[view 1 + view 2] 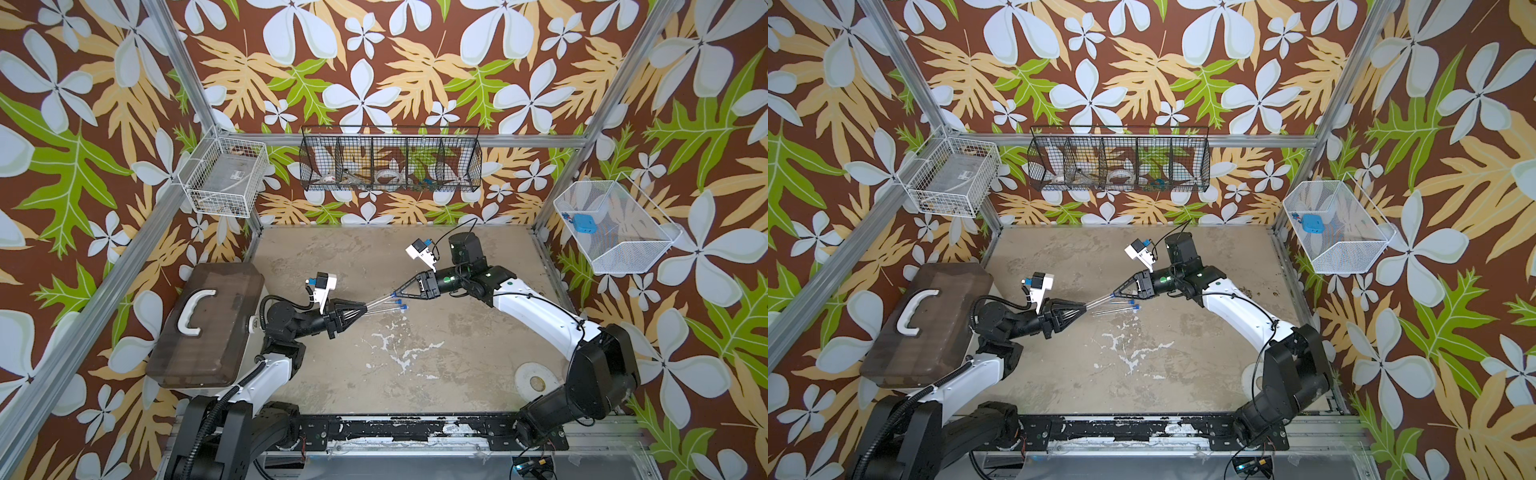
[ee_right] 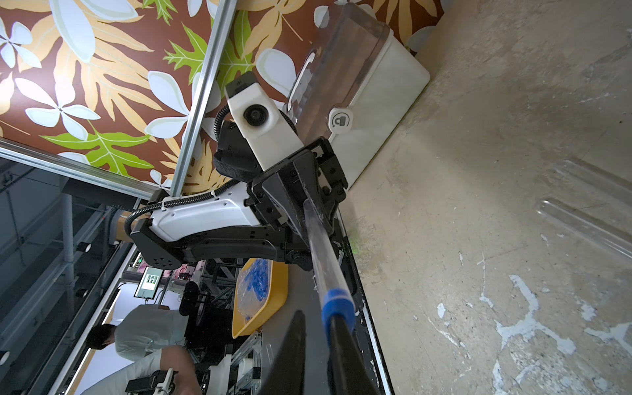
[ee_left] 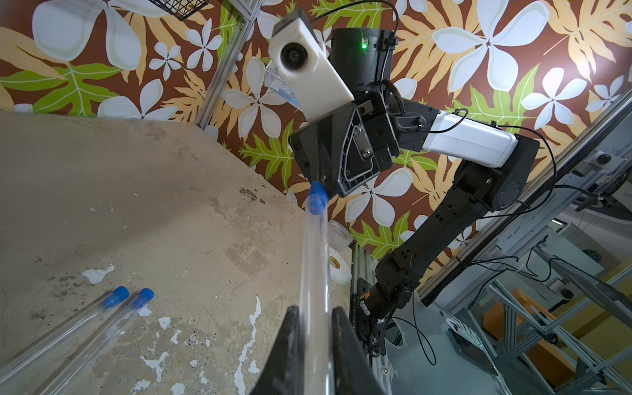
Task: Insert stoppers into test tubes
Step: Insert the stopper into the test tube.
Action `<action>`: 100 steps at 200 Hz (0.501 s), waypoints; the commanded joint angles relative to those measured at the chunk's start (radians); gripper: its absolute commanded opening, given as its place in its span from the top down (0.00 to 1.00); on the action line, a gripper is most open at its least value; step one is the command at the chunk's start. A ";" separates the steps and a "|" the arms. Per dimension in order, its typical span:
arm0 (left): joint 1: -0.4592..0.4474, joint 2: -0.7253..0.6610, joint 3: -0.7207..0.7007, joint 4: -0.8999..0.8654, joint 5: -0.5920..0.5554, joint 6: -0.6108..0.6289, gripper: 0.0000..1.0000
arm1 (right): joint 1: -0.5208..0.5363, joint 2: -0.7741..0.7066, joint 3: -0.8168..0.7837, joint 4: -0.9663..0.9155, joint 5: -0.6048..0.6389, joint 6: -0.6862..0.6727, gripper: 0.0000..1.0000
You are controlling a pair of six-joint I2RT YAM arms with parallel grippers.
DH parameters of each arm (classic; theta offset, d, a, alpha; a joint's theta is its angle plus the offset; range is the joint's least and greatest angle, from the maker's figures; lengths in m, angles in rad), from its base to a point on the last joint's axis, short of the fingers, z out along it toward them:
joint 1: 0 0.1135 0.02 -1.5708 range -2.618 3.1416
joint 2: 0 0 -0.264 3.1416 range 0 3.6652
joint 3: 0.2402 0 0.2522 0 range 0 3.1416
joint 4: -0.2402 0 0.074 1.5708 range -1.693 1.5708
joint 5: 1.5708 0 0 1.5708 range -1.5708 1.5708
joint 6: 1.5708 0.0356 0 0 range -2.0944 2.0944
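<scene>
My left gripper (image 1: 365,308) (image 3: 314,328) is shut on a clear test tube (image 3: 314,273) (image 2: 321,246) held off the table, slanting toward my right gripper. A blue stopper (image 3: 316,201) (image 2: 337,302) sits in that tube's open end. My right gripper (image 1: 392,294) (image 2: 318,318) is at the stopper. Its jaws stand slightly apart, with one finger against the stopper and a gap beside the other. Two more test tubes (image 1: 384,309) (image 3: 68,335) lie side by side on the table just beneath, each with a blue stopper (image 3: 115,297) in its end.
A brown-lidded box with a white handle (image 1: 203,324) stands at the table's left edge. A white tape roll (image 1: 534,378) lies at the front right. Wire baskets hang on the walls; the right one (image 1: 615,249) holds a light-blue square object (image 1: 584,222).
</scene>
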 commanded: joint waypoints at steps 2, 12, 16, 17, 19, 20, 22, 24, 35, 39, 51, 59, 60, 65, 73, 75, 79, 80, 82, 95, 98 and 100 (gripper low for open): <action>-0.006 0.003 0.010 0.012 -0.003 0.024 1.00 | -0.016 -0.025 -0.005 -0.001 -0.060 -0.016 0.80; -0.006 0.003 0.011 0.004 -0.003 0.028 1.00 | -0.022 -0.033 -0.014 0.005 -0.058 -0.010 0.79; -0.006 0.003 0.011 0.001 -0.003 0.030 1.00 | -0.022 -0.035 -0.015 0.006 -0.060 -0.010 0.78; -0.006 0.003 0.011 0.001 -0.003 0.030 1.00 | -0.022 -0.036 -0.015 0.006 -0.059 -0.009 0.78; -0.006 0.003 0.011 -0.001 -0.003 0.032 1.00 | -0.022 -0.037 -0.017 0.006 -0.059 -0.010 0.78; -0.007 0.003 0.011 -0.002 -0.003 0.033 1.00 | -0.022 -0.038 -0.017 0.005 -0.060 -0.009 0.78; -0.007 0.003 0.011 -0.002 -0.004 0.034 1.00 | -0.022 -0.038 -0.017 0.005 -0.060 -0.009 0.77; -0.006 0.003 0.011 -0.003 -0.003 0.034 1.00 | -0.022 -0.039 -0.018 0.006 -0.060 -0.009 0.77; -0.006 0.005 0.011 -0.007 -0.003 0.037 1.00 | -0.022 -0.044 -0.019 0.005 -0.062 -0.010 0.77; -0.006 0.004 0.011 -0.008 -0.003 0.036 1.00 | -0.022 -0.045 -0.017 0.005 -0.061 -0.010 0.77; -0.007 0.003 0.011 -0.011 -0.004 0.041 1.00 | -0.030 -0.054 -0.016 0.003 -0.061 -0.012 0.76; -0.006 0.002 0.011 -0.013 -0.003 0.040 1.00 | -0.039 -0.060 -0.019 0.002 -0.059 -0.012 0.76; -0.007 0.002 0.011 -0.013 -0.003 0.040 1.00 | -0.040 -0.061 -0.020 0.001 -0.059 -0.012 0.76; -0.006 0.001 0.011 -0.013 -0.002 0.039 1.00 | -0.049 -0.065 -0.023 0.002 -0.057 -0.011 0.76; -0.006 0.000 0.012 -0.013 -0.002 0.038 1.00 | -0.063 -0.071 -0.033 0.007 -0.051 -0.007 0.76; -0.006 -0.001 0.012 -0.013 -0.002 0.038 1.00 | -0.067 -0.072 -0.035 0.008 -0.049 -0.006 0.75; -0.006 -0.001 0.012 -0.013 -0.001 0.039 1.00 | -0.073 -0.072 -0.042 0.009 -0.045 -0.003 0.75; -0.006 -0.001 0.012 -0.013 0.000 0.038 1.00 | -0.073 -0.072 -0.043 0.010 -0.044 -0.002 0.75; -0.007 -0.001 0.012 -0.013 0.000 0.037 1.00 | -0.076 -0.072 -0.045 0.009 -0.041 -0.002 0.75; -0.007 -0.001 0.011 -0.010 0.000 0.036 1.00 | -0.080 -0.064 -0.055 0.001 -0.035 -0.008 0.75; -0.007 -0.001 0.011 -0.009 0.000 0.036 1.00 | -0.080 -0.062 -0.056 0.000 -0.033 -0.008 0.75; -0.006 -0.001 0.011 -0.008 0.000 0.034 1.00 | -0.080 -0.061 -0.058 -0.001 -0.032 -0.008 0.75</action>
